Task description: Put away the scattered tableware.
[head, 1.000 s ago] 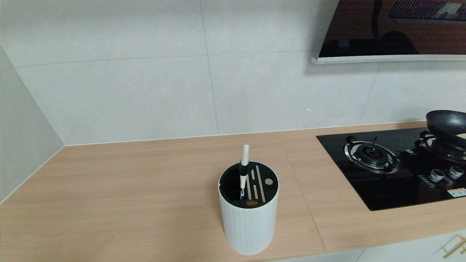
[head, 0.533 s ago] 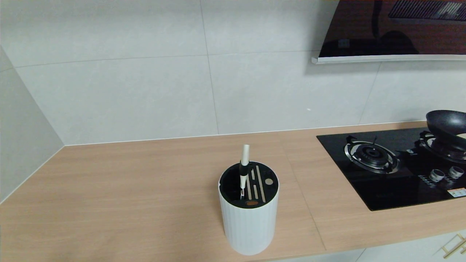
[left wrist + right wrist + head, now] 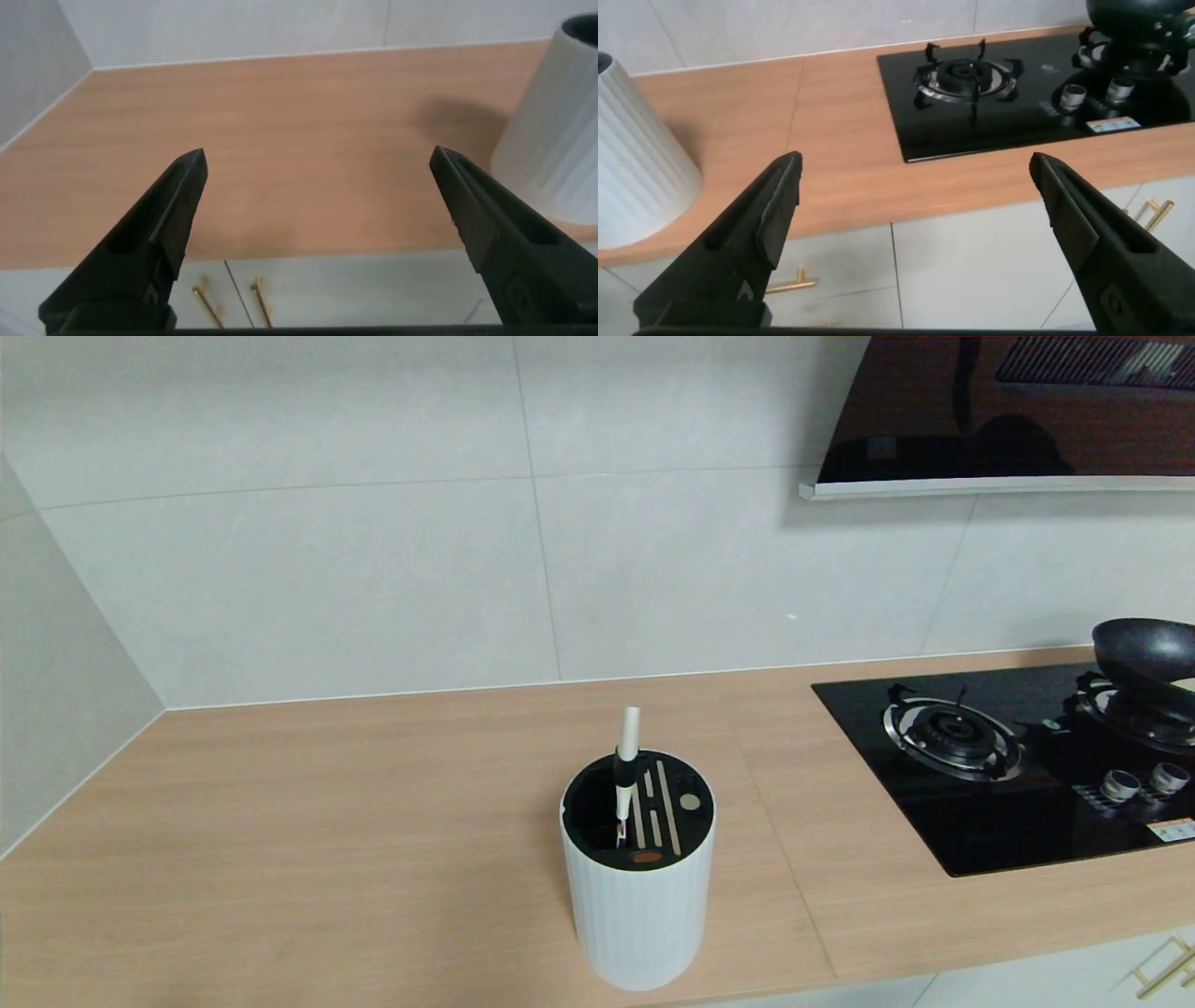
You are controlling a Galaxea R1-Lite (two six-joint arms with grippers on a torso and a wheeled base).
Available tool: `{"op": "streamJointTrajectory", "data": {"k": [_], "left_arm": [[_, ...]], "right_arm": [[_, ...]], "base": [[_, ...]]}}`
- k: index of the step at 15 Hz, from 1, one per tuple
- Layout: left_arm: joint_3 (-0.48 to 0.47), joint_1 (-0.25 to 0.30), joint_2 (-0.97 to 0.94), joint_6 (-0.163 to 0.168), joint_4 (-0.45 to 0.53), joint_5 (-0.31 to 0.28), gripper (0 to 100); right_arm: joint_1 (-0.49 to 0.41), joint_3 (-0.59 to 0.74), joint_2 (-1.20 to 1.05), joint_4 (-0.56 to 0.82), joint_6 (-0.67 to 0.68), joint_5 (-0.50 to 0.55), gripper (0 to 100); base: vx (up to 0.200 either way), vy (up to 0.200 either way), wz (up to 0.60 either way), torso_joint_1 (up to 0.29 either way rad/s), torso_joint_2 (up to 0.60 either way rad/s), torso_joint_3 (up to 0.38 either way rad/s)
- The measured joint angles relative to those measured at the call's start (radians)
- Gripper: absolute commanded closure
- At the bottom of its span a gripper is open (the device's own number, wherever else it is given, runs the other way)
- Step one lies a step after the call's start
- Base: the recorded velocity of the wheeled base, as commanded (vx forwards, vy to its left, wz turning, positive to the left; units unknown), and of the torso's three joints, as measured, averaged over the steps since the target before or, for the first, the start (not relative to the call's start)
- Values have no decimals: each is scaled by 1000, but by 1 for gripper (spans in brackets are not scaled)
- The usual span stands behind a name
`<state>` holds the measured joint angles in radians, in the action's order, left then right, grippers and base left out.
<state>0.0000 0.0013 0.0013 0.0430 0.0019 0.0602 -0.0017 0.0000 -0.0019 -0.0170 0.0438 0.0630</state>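
A white ribbed utensil holder (image 3: 639, 901) with a black slotted top stands near the wooden counter's front edge. One utensil with a white and black handle (image 3: 625, 758) stands upright in it. My left gripper (image 3: 318, 187) is open, held off the counter's front edge, with the holder (image 3: 553, 131) to one side of it. My right gripper (image 3: 915, 187) is open as well, in front of the cabinet doors, between the holder (image 3: 637, 159) and the hob (image 3: 1036, 89). Nothing is between either pair of fingers.
A black gas hob (image 3: 1022, 756) is set into the counter (image 3: 327, 821) on the right, with a black pan (image 3: 1146, 658) on its far burner. A range hood (image 3: 1008, 420) hangs above it. Tiled walls close the back and left.
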Motion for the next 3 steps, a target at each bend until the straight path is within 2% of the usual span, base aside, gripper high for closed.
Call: {"op": "streamJointTrajectory", "data": {"k": [1,3], "left_arm": [[0,0,0,0,1,-5,0],[0,0,0,-24,2,-6,0]], "right_arm": [[0,0,0,0,0,-1,0],[0,0,0,0,-1,-1,0]], "base": [[0,0,0,0,0,0],[0,0,0,0,0,0]]}}
